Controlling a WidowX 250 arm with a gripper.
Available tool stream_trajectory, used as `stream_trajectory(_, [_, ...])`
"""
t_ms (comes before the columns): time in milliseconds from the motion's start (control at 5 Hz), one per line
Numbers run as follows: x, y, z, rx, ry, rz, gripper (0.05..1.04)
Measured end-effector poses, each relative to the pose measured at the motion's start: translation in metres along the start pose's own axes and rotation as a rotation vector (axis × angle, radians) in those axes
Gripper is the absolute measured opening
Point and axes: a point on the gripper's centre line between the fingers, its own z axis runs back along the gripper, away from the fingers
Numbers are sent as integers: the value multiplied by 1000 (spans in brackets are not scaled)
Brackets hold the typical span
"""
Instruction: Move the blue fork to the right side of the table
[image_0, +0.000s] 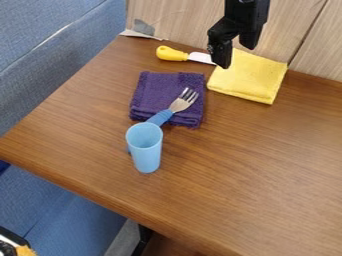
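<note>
The black gripper (239, 49) hangs over the back of the table, above the left edge of the yellow cloth, its two fingers apart with nothing seen between them. The blue fork (160, 117) lies slanted across the folded purple cloth (157, 90), left of and nearer the camera than the gripper. Its metal tines point to the upper right. Part of its blue handle is hidden behind the light blue cup (145, 150), which stands upright.
A folded yellow cloth (250, 77) lies at the back, with a yellow-handled knife (175, 54) to its left. Bare wooden table (267, 165) stretches over the right and front. A wooden panel (180, 22) rises behind it, and a blue seat runs along the left.
</note>
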Motion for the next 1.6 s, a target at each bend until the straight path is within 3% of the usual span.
stream_trajectory(200, [2,-6,-16,-39,-14,11,999])
stream_trajectory(400, [3,-11,-20,-9,-27,106,999])
stream_trajectory(600, [-3,-12,-9,41,-21,207,999])
stream_trajectory(1000, [-10,-43,31,189,-31,713,999])
stream_trajectory(1200, [-10,-70,45,195,-3,979,999])
stream_trajectory(1400, [-12,-88,47,154,86,1186,999])
stream_trajectory(1600, [-17,-104,43,75,138,1287,999])
